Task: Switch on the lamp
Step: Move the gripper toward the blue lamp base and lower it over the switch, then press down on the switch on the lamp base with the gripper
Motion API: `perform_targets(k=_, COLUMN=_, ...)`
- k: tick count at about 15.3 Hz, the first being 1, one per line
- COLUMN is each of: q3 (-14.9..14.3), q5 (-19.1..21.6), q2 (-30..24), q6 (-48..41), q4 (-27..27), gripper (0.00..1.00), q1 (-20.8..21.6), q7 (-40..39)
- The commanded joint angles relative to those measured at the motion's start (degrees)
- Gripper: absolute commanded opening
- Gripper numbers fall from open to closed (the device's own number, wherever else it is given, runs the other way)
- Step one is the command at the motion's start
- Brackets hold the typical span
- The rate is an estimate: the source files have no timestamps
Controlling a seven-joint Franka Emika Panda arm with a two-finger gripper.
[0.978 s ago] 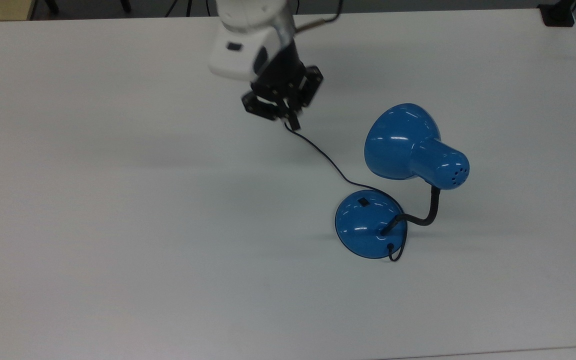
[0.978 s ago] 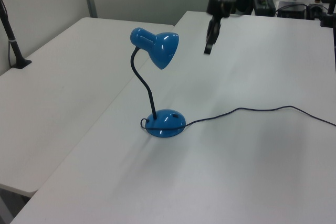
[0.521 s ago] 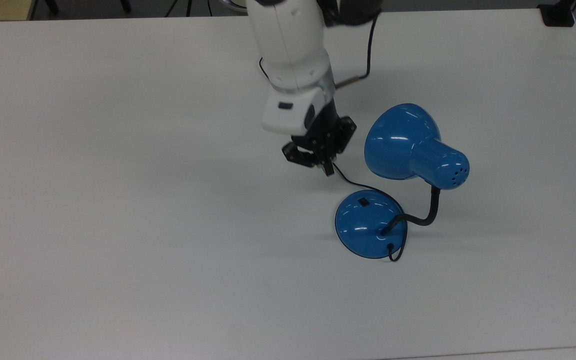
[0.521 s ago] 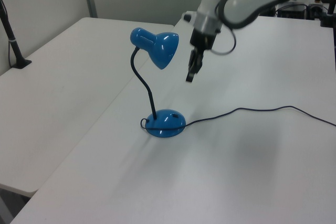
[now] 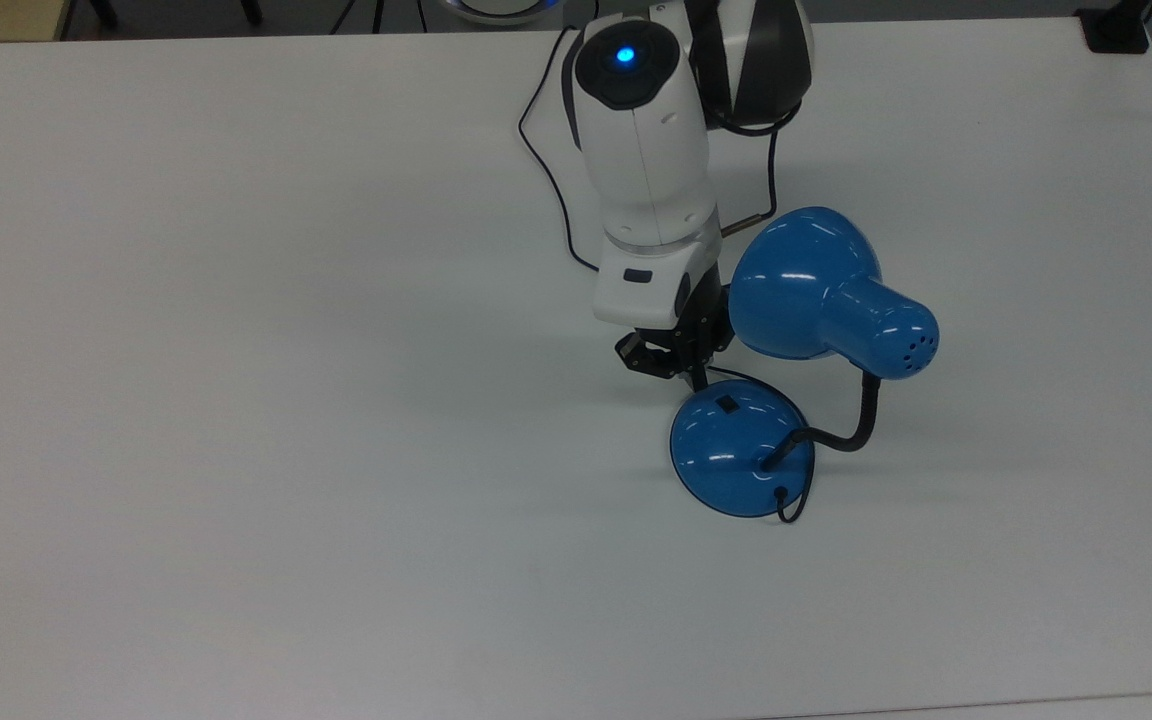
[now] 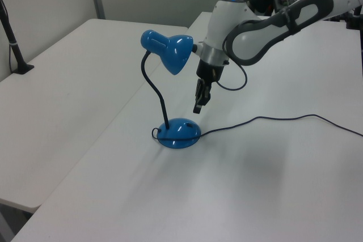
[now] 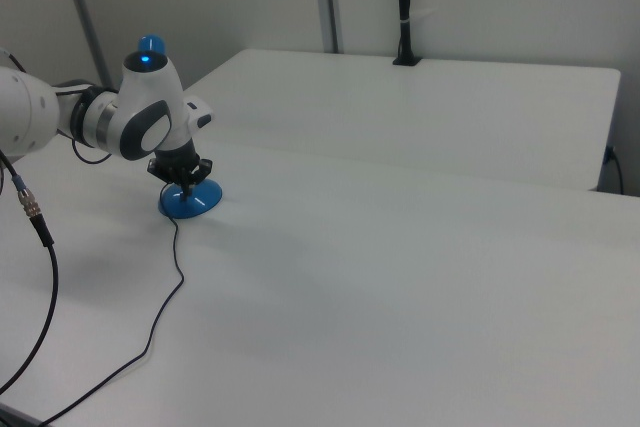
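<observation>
Tool (image 6: 198,106), fingers pressed together, hangs above the lamp (image 6: 178,132) base

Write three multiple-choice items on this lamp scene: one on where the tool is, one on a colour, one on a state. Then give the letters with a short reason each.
1. Where is the tool relative to the lamp's base?
A. Resting on the shade
B. Above the base, just off it
C. Far off at the table's edge

2. What colour is the lamp's neck?
A. Black
B. Blue
C. White

3. How does the lamp stand?
A. Tipped on its side
B. Lifted off the table
C. Upright on its base, cord trailing over the table

Answers:
1. B, the left view shows a gap between the tool's tip and the base.
2. A, the curved neck is black between the blue shade and blue base.
3. C, the base sits flat on the table with the shade held up.
</observation>
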Motion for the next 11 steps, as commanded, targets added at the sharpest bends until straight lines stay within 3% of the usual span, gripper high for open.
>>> perform_targets(k=1, q3=-0.69, q5=1.56, q2=2.58, q6=5.85, q4=1.36, gripper=0.00, q1=1.90, q7=-0.03)
perform_targets(k=6, q3=-0.69, q5=1.21, q2=6.45, q6=9.22, q4=3.73, gripper=0.00, q1=2.51, q7=0.42)
perform_targets(k=11, q3=-0.69, q5=1.38, q2=4.97, q6=9.04, q4=3.65, gripper=0.00, q1=3.04, q7=0.42)
